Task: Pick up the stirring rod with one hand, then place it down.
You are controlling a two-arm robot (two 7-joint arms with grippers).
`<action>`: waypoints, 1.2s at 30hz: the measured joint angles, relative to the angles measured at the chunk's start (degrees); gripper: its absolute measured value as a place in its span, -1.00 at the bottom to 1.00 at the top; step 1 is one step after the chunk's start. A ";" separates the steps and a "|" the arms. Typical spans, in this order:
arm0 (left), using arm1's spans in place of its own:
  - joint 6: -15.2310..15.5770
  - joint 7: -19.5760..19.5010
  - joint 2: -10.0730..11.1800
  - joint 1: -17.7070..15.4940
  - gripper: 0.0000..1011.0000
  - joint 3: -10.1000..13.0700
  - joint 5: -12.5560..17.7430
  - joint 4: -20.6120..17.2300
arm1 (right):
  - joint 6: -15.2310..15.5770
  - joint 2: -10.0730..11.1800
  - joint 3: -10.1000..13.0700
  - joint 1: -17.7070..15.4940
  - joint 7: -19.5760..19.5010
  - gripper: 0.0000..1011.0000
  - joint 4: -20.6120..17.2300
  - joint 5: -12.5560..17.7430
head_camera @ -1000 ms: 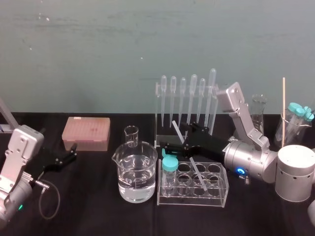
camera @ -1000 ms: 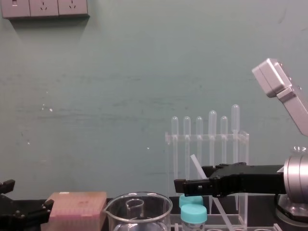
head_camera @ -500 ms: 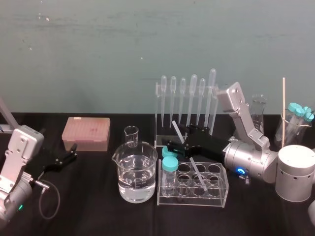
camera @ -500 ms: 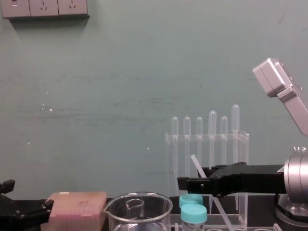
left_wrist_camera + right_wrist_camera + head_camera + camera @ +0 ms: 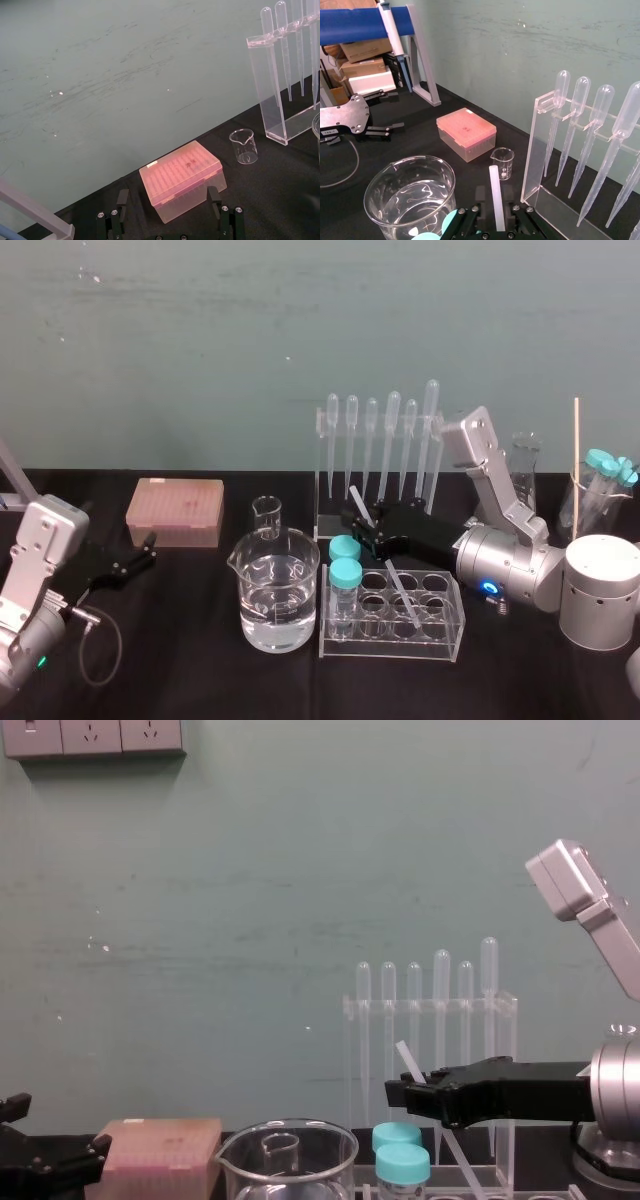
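Observation:
The stirring rod (image 5: 358, 503) is a translucent white stick leaning with its lower end in the clear tube rack (image 5: 440, 635). Its top pokes up past my right gripper's black fingers (image 5: 408, 1063). My right gripper (image 5: 362, 524) reaches in level from the right, in front of the pipette stand, and is closing around the rod's upper part. The right wrist view has the rod (image 5: 495, 192) standing between the two fingers, which are closing in on it from both sides. My left gripper (image 5: 146, 550) rests open at the far left near the pink box, its fingers (image 5: 120, 200) spread with nothing between them.
A water-filled beaker (image 5: 279, 600) and a small beaker (image 5: 266, 515) stand left of the tube rack, which holds two teal-capped tubes (image 5: 345, 575). The pipette stand (image 5: 380, 440) is just behind my right gripper. A pink tip box (image 5: 175, 510) sits at back left; glassware and a wooden stick (image 5: 576, 465) at far right.
The right gripper's fingers have drawn together from wide apart toward the stirring rod, and their tips now sit slightly farther right. The left arm has not moved.

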 joint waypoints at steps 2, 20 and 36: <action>0.00 0.00 0.00 0.00 0.98 0.00 0.00 0.00 | 0.01 0.00 0.00 0.00 0.00 -0.62 -0.01 0.00; 0.00 0.00 0.00 0.00 0.98 0.00 0.00 0.00 | -12.06 -0.57 2.52 -2.55 -1.07 -0.85 -0.36 -2.44; 0.00 0.00 0.00 0.00 0.98 0.00 0.00 0.00 | -27.17 -1.68 9.73 -11.19 1.62 -0.85 -6.32 2.87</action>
